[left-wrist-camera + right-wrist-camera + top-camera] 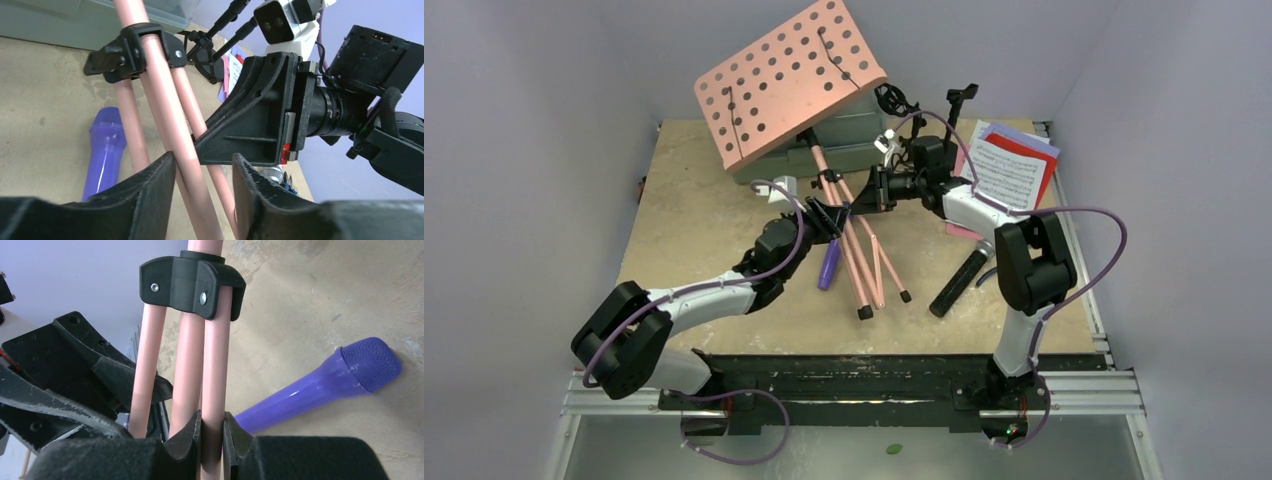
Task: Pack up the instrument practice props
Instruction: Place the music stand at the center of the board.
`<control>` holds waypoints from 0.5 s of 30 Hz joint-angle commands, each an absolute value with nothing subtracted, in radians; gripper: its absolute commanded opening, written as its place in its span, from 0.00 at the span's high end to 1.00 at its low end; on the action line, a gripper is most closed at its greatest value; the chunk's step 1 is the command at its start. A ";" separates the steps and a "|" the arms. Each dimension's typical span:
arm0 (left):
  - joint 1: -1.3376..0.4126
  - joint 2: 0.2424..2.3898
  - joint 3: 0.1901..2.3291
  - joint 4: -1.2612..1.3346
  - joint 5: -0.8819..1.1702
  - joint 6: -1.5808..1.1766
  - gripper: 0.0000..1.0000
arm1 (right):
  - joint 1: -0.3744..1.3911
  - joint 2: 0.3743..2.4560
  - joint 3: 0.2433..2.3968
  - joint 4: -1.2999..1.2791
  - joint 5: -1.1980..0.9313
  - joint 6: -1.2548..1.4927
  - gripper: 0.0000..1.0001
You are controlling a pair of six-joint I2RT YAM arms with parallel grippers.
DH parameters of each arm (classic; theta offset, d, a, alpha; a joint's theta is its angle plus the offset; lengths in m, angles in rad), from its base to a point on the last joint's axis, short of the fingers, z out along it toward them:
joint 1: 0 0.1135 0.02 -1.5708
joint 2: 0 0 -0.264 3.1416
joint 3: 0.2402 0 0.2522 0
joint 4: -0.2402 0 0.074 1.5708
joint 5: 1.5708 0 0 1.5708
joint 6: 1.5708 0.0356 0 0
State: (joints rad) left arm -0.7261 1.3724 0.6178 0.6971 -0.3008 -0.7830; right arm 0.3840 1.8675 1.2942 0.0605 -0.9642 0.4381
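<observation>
Top: pink tripod (pixel 849 235) is held up over mid-table, legs folded toward me, tray (pixel 789 75) tilted up over the grey case (pixel 854 135). Left wrist: my left gripper (pixel 202 162) sits loose around one leg, jaws apart, guiding rather than holding, I'd say. Right wrist: my right gripper (pixel 212 422) is clamped on a leg below the black collar (pixel 192 282), pinning the stand; purple microphone (pixel 325 387) lies just beside

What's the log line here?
left gripper: jaws open around tripod leg | right gripper: jaws clamped on tripod leg | purple microphone: unheld
</observation>
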 commanded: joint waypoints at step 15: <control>-0.611 1.236 0.663 0.553 -0.250 -0.729 0.23 | 0.372 1.855 1.304 0.400 -1.094 0.560 1.00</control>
State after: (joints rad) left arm -0.6632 1.2751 0.6220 0.5495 -0.2523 -0.7219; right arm 0.3782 1.8774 1.2896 0.1944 -0.9874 0.4988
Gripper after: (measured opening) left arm 0.763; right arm 0.167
